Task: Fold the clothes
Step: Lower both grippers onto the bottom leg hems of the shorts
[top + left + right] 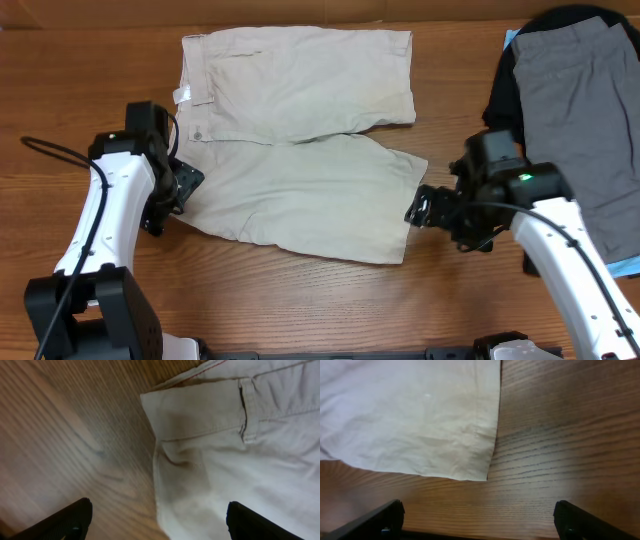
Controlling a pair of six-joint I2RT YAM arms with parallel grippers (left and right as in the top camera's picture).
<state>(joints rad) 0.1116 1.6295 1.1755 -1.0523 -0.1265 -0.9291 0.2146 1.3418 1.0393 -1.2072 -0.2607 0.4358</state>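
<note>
Black fingertips (65, 520) at the bottom of each wrist view stand wide apart, holding nothing. The left gripper (160, 527) hangs over the waistband corner of the cream shorts (300, 190), which lie spread flat mid-frame. The right gripper (482, 522) hangs just off the lower hem corner. Folding looks unstarted; next, each must drop and pinch its corner.

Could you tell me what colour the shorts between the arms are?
The shorts are cream-beige; clearest in the overhead view.
</note>
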